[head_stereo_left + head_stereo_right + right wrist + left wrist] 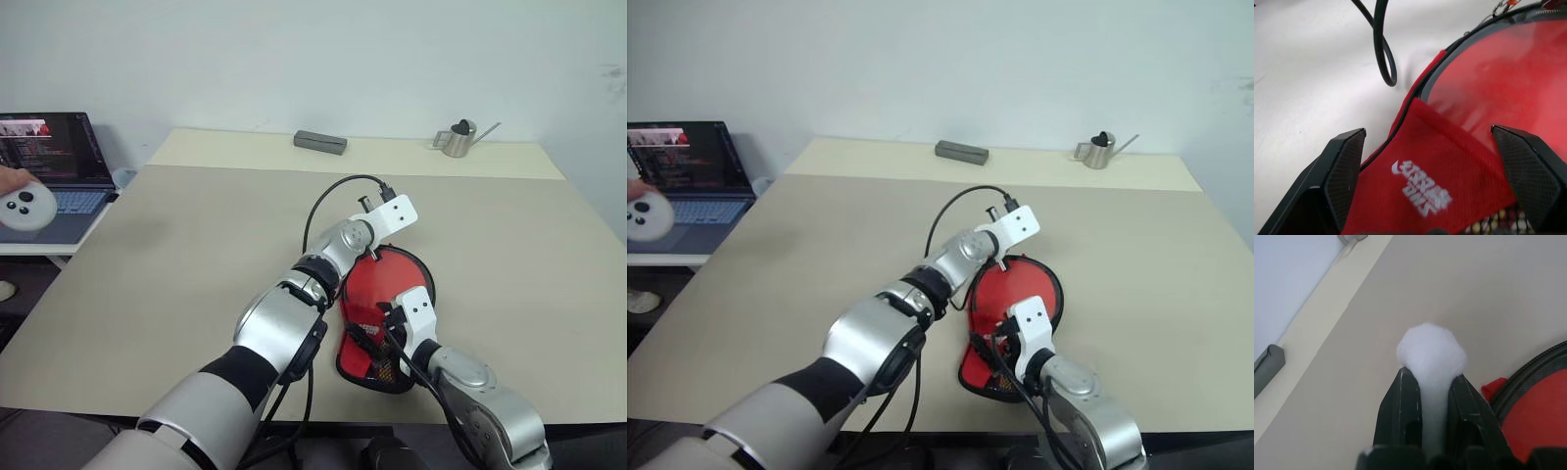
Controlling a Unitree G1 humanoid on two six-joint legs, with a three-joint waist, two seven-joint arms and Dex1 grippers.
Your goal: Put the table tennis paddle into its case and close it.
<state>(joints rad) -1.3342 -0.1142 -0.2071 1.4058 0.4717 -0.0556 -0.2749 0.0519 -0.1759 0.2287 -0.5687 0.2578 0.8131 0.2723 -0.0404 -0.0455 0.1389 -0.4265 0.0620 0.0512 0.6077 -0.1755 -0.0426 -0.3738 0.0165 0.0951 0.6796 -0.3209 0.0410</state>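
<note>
Paddle case [387, 313], red with a black edge, is lying on the beige surface [196, 255] near its front edge, toward the robot's right. Its round end is pointing away from the robot and its narrow end, with the black mesh pocket, is pointing toward the front edge. In the right wrist view, a smooth red round face, apparently the table tennis paddle [1508, 83], is sitting inside the black zip edge, with a red fabric flap bearing a white logo [1422, 188] lying over its near part.

Left claw [1432, 382] is hovering at the far round end of the case, its fingers pinched narrow on a white fluffy zipper charm [1431, 352], which is bulging out past the fingertips. Right claw [1430, 161] is standing wide apart over the narrow end of the case, one finger on each side of the logo flap, gripping nothing.

At the far edge of the surface, a grey bar-shaped block [320, 142] and a small metal watering can [457, 138] are resting well apart. A laptop [54, 171] is sitting open on a side desk to the left, where a person's hand is holding a white round controller [25, 206].
</note>
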